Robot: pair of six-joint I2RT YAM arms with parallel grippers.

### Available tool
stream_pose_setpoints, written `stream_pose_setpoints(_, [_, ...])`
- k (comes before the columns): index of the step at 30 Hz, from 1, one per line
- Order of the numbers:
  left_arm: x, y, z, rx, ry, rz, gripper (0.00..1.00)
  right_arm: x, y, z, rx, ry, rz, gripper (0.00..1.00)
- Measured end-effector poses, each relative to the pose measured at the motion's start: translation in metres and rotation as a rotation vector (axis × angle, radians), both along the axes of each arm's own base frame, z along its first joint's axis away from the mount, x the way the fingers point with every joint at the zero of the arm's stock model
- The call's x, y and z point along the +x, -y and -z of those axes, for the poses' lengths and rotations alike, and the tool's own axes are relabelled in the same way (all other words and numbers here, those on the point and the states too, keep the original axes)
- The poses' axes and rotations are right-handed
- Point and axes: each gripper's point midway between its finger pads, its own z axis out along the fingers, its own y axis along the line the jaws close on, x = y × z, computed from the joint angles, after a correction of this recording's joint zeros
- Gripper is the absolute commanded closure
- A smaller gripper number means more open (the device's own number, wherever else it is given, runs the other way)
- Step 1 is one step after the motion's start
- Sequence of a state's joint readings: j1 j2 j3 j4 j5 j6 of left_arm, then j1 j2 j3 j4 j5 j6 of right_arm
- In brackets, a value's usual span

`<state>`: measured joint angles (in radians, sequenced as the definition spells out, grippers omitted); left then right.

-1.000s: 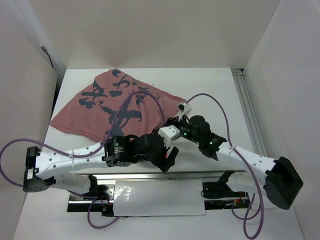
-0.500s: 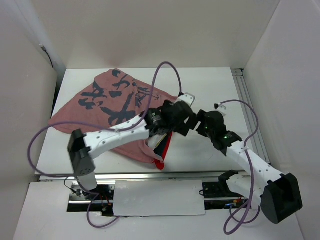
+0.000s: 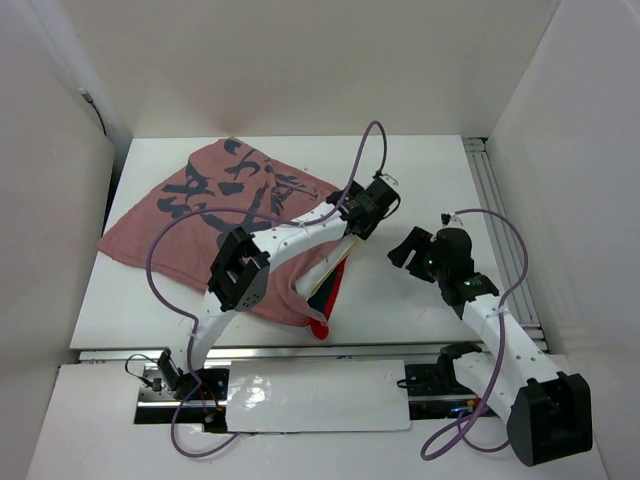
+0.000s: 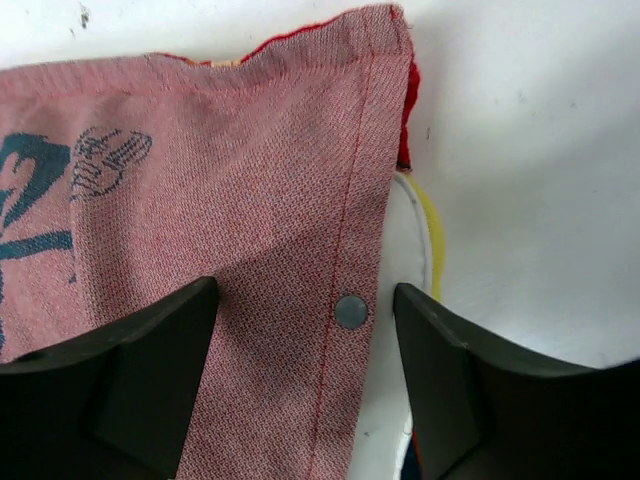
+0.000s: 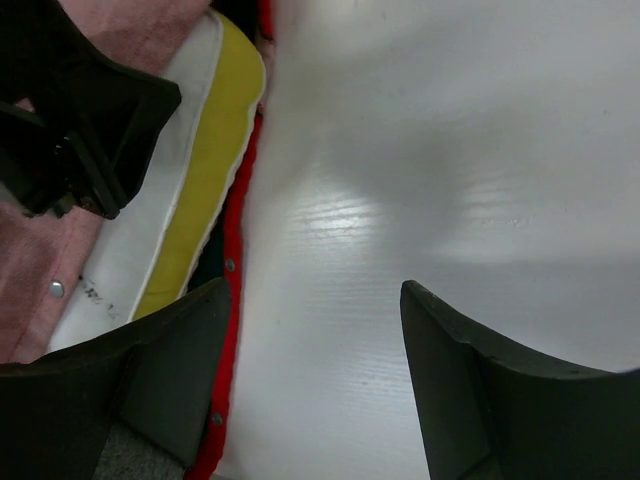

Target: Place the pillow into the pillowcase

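Pillow point(image 5: 190, 190) looks mostly inside pillowcase point(image 4: 200, 200); its edge shows at the right opening. My left gripper point(image 4: 307, 300) and right gripper point(image 5: 315, 300) gape, holding nothing. Remaining: tuck edge in.

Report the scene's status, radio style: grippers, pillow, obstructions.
Left gripper open, astride pillowcase snap hem. Right gripper open over table. Pillow edge pokes from the opening. No obstruction seen.

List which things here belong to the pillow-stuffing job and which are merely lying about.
Job: pillowcase, pink face up; pillow, edge showing at the case's opening; left end effector, open over the hem; right end effector, open above the table.
Lying about: nothing loose visible; only the metal rail along the table's right edge.
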<state>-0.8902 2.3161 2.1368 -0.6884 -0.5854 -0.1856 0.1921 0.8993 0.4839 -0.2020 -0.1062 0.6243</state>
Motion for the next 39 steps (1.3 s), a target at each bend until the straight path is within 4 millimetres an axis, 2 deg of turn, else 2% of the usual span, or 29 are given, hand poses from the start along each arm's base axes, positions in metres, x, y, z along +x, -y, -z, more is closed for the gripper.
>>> stream_pose_setpoints(1, [0.002, -0.002, 0.002, 0.004, -0.001, 0.007, 0.35, 0.0, 0.001, -0.003, 0.001, 0.013, -0.005, 0.25])
stream_pose_setpoints(4, [0.006, -0.011, 0.011, 0.011, -0.023, 0.009, 0.45, 0.002, 0.003, -0.008, -0.002, 0.04, -0.02, 0.25])
stream_pose_setpoints(6, [0.009, -0.014, 0.014, -0.002, -0.039, 0.008, 0.56, 0.003, 0.002, -0.007, -0.004, 0.039, -0.042, 0.26])
stream_pose_setpoints(9, [0.011, -0.015, 0.011, -0.036, -0.055, 0.013, 0.68, 0.002, -0.005, -0.001, 0.007, 0.021, -0.086, 0.28])
stream_pose_setpoints(12, [0.012, -0.014, 0.006, -0.068, -0.071, 0.029, 0.68, 0.003, -0.013, 0.008, 0.027, -0.009, -0.127, 0.28])
stream_pose_setpoints(16, [0.01, -0.01, 0.001, -0.099, -0.086, 0.052, 0.46, 0.005, -0.028, 0.017, 0.036, -0.032, -0.178, 0.28])
stream_pose_setpoints(18, [0.008, -0.007, -0.004, -0.119, -0.093, 0.07, 0.47, 0.006, -0.034, 0.018, 0.037, -0.032, -0.2, 0.28])
stream_pose_setpoints(20, [0.007, -0.005, -0.011, -0.145, -0.097, 0.082, 0.61, 0.009, -0.04, 0.016, 0.038, -0.027, -0.216, 0.28])
stream_pose_setpoints(21, [0.007, -0.006, -0.015, -0.157, -0.096, 0.082, 0.86, 0.011, -0.042, 0.014, 0.039, -0.021, -0.222, 0.28])
stream_pose_setpoints(22, [0.008, -0.006, -0.019, -0.168, -0.094, 0.081, 0.98, 0.013, -0.044, 0.013, 0.041, -0.016, -0.228, 0.28])
stream_pose_setpoints(26, [0.016, -0.015, -0.028, -0.186, -0.082, 0.068, 1.0, 0.019, -0.05, 0.01, 0.048, 0.007, -0.237, 0.28])
stream_pose_setpoints(30, [0.018, -0.022, -0.026, -0.186, -0.09, 0.057, 1.0, 0.027, -0.06, 0.014, 0.063, 0.011, -0.249, 0.25])
stream_pose_setpoints(32, [0.017, -0.021, -0.027, -0.195, -0.094, 0.066, 1.0, 0.034, -0.067, 0.016, 0.073, 0.011, -0.257, 0.25])
stream_pose_setpoints(36, [0.011, -0.009, -0.046, -0.234, -0.07, 0.103, 1.0, 0.057, -0.086, 0.02, 0.114, 0.011, -0.269, 0.25])
stream_pose_setpoints(37, [0.009, -0.006, -0.053, -0.248, -0.059, 0.114, 1.0, 0.063, -0.092, 0.021, 0.129, 0.015, -0.277, 0.31])
stream_pose_setpoints(38, [0.007, -0.003, -0.059, -0.258, -0.05, 0.123, 1.0, 0.07, -0.097, 0.022, 0.142, 0.019, -0.284, 0.31])
stream_pose_setpoints(39, [0.006, -0.001, -0.067, -0.268, -0.037, 0.129, 1.0, 0.077, -0.103, 0.025, 0.158, 0.022, -0.29, 0.39])
